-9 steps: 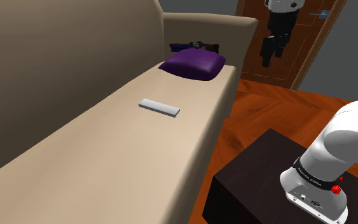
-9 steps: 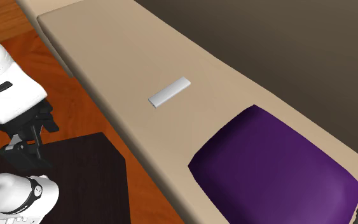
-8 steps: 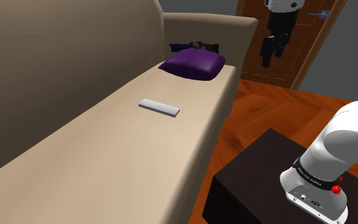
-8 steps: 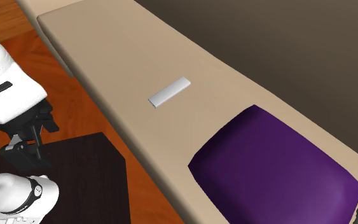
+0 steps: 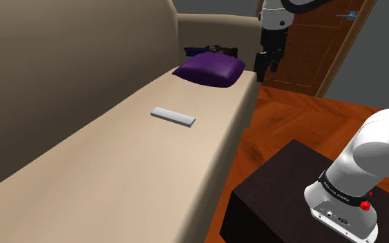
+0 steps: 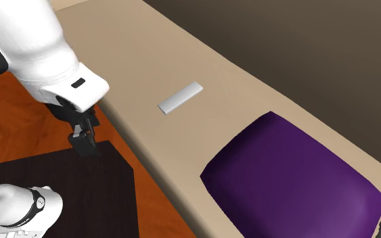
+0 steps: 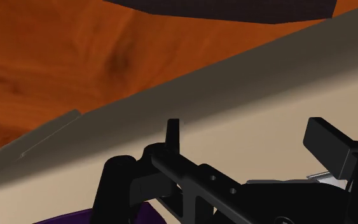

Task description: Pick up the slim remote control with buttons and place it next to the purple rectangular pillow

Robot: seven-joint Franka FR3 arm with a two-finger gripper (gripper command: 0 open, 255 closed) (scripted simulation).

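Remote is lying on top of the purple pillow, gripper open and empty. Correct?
Not quite. The remote lies flat on the bare beige sofa seat, apart from the purple pillow, as the second exterior view shows. The rest holds: the gripper is open and empty.

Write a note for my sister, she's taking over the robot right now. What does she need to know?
Gripper: open, holding nothing, up in the air near the sofa's front edge.
Remote: lying flat on the seat, apart from the pillow, not touched.
Pillow: at the end of the seat, by the armrest.
Done: nothing yet, the remote is not picked up.
Left: go over the remote, come down, grip it, lift it and set it down beside the pillow.
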